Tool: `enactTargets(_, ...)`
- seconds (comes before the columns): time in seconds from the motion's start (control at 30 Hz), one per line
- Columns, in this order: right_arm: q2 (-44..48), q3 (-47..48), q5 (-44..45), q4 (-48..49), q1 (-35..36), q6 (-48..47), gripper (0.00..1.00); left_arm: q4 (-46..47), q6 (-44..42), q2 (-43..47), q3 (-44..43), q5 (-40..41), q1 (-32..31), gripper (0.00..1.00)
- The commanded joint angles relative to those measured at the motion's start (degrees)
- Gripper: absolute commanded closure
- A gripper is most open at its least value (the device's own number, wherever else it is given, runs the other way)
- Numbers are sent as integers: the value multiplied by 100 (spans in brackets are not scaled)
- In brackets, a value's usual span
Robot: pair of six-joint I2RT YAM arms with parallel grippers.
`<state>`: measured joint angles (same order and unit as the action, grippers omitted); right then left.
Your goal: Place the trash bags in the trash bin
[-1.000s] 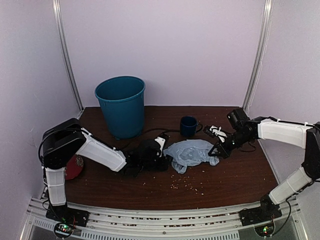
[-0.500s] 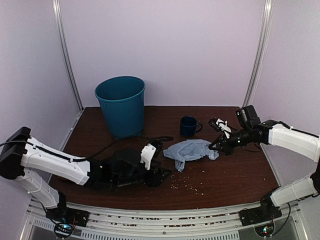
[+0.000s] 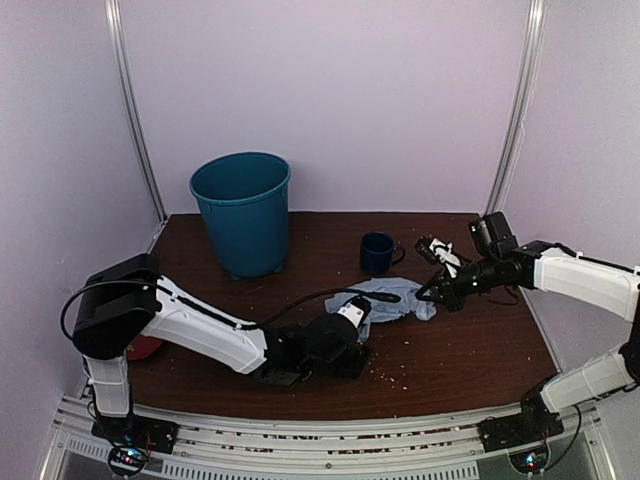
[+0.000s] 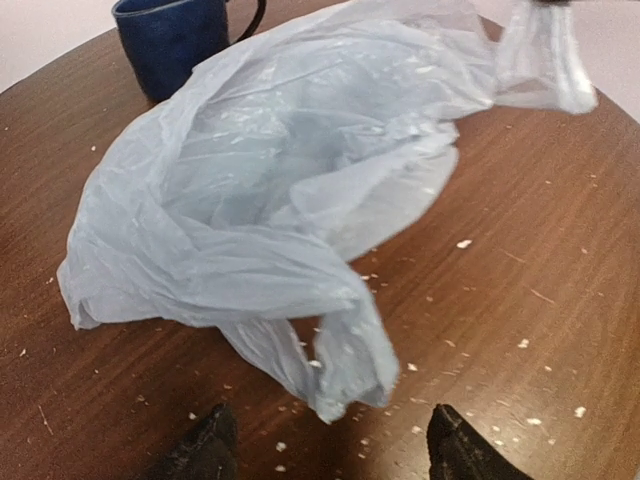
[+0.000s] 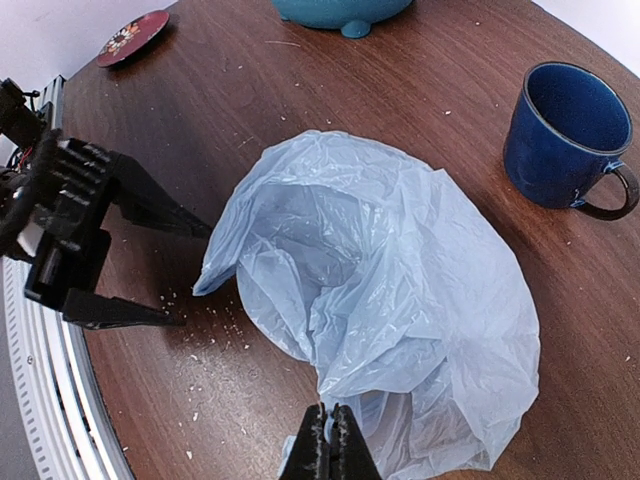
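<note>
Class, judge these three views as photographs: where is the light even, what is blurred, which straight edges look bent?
Top external view: soft, even light, faint shadow under the round teal-blue plastic bin. Left wrist view: the crinkly pale blue-grey plastic bag is sharp mid-frame, blurred at its top-right corner. Right wrist view: crisp, yet the edge of the dark brown wood-grain table bows.

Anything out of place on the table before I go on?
Yes: pale crumbs lie scattered over the table beside the crumpled trash bag, and there are a few specks on the plastic too. They look spilled. The trash bin and mug stand upright.
</note>
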<state>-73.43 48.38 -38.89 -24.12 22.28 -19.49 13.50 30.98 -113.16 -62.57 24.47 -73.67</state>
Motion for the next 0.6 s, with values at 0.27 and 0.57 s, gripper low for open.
enactTargets(0.27,-74,56,190,-47,34,-83,100,1074,-960,-537,-313,183,719,51)
enactTargets(0.57,-260,168,125,-152,47,-109,100,1755,-1743,-611,-198,-248,766,40)
